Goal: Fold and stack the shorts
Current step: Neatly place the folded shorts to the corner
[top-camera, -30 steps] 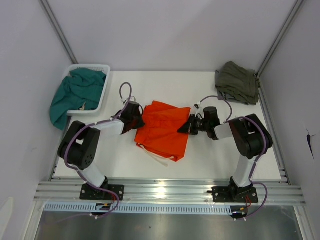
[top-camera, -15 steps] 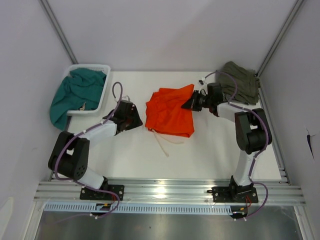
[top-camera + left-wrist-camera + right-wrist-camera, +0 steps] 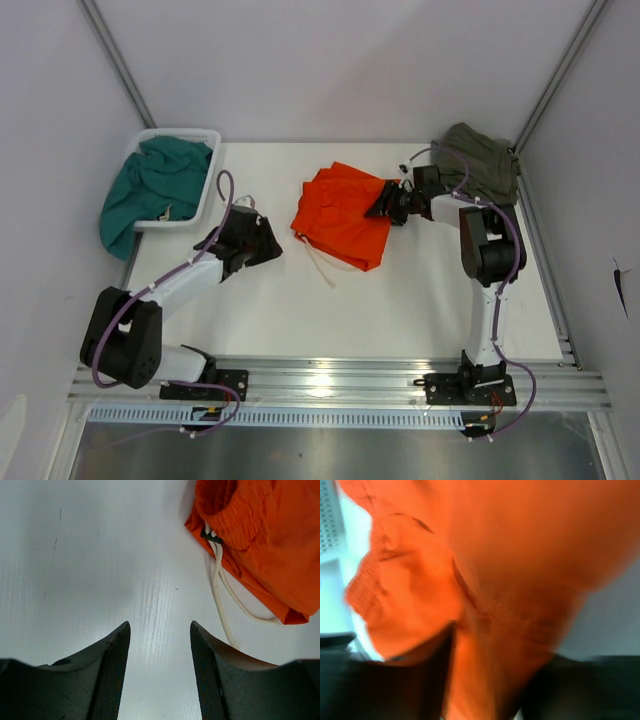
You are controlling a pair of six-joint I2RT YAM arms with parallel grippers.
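Note:
The orange shorts [image 3: 345,215] lie bunched on the white table just right of centre, their white drawstring [image 3: 320,268] trailing toward the front. My right gripper [image 3: 380,205] is at their right edge. In the right wrist view the blurred orange shorts [image 3: 495,555] fill the frame, and cloth lies in the wide gap of the right gripper [image 3: 500,645], whose jaws stand apart. My left gripper [image 3: 270,245] is open over bare table, left of the shorts. The left wrist view shows nothing in the left gripper [image 3: 160,630], with the orange shorts [image 3: 265,540] and drawstring [image 3: 220,590] ahead to the right.
Olive-green shorts [image 3: 477,165] sit folded at the back right corner, just behind the right arm. A white basket [image 3: 180,133] at the back left holds a teal garment [image 3: 155,190] that hangs over its left side. Grey walls close in both sides.
The right gripper pulled the orange shorts back and to the right, then its jaws parted. The left gripper let go of the shorts, opened and drew away to the left.

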